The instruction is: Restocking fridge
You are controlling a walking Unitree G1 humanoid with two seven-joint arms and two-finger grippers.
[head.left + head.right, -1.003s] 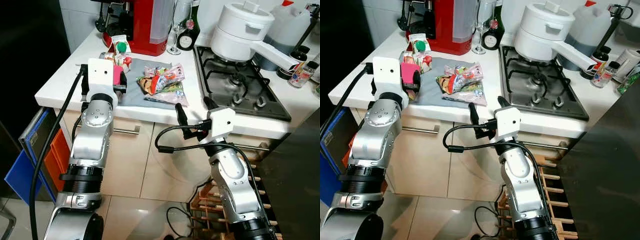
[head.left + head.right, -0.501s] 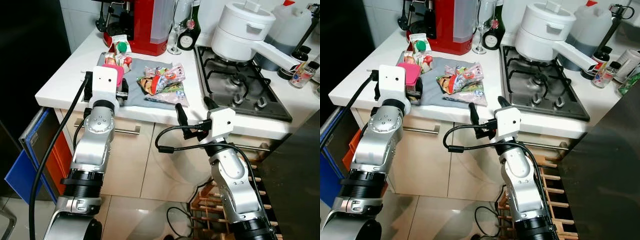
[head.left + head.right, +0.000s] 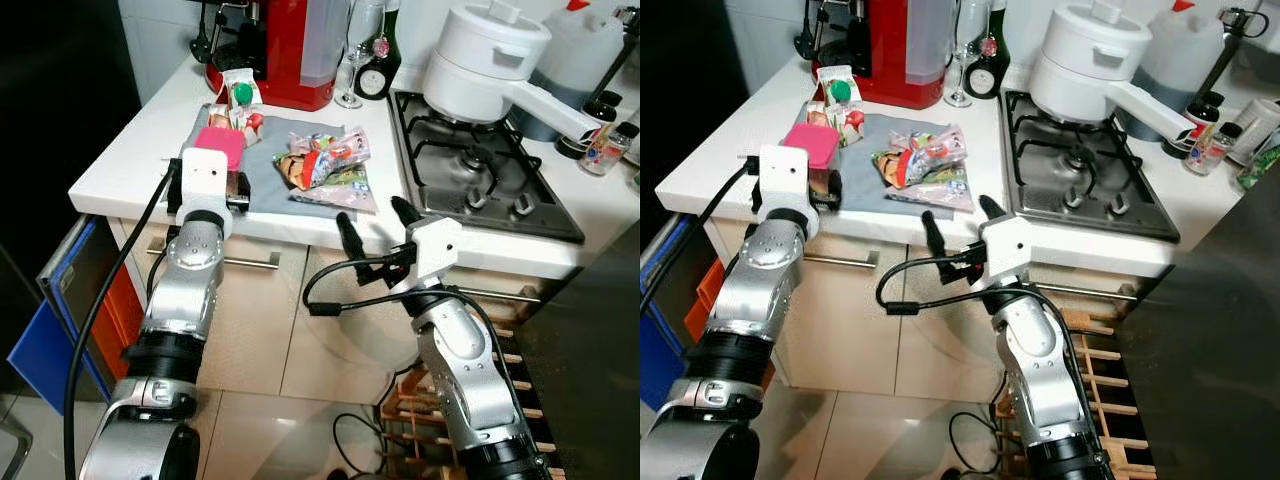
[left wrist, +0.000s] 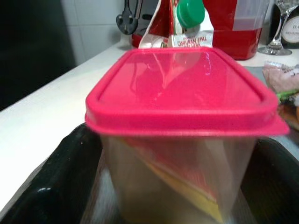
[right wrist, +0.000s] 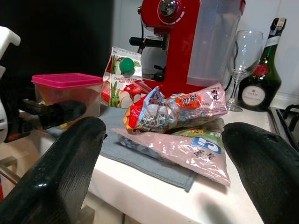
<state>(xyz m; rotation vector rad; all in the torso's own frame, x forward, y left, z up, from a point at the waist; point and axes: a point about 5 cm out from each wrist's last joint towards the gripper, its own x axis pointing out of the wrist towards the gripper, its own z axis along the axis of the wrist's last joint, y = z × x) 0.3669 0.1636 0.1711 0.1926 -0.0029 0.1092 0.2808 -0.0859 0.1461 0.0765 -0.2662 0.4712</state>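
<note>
My left gripper (image 4: 168, 196) is shut on a clear plastic container with a pink lid (image 3: 221, 141), one black finger (image 4: 53, 186) on each side of it. The container (image 3: 810, 150) is upright over the left edge of a grey cloth (image 3: 268, 192) on the white counter; whether it rests on the cloth is hidden. My right gripper (image 3: 375, 225) is open at the counter's front edge, fingers spread and pointing at a pile of snack packets (image 5: 177, 112) on the cloth. A small carton with a green cap (image 3: 240, 100) stands behind the container.
A red coffee machine (image 3: 290, 50), a wine glass (image 5: 244, 51) and a dark bottle (image 5: 266, 70) line the counter's back. To the right are a gas hob (image 3: 480, 170) with a white pot (image 3: 490, 60). A cabinet drawer handle (image 3: 255, 262) sits below the counter.
My left wrist has turned and lowered a little, so the pink-lidded container now sits upright. My right gripper has shifted left and toward the counter edge.
</note>
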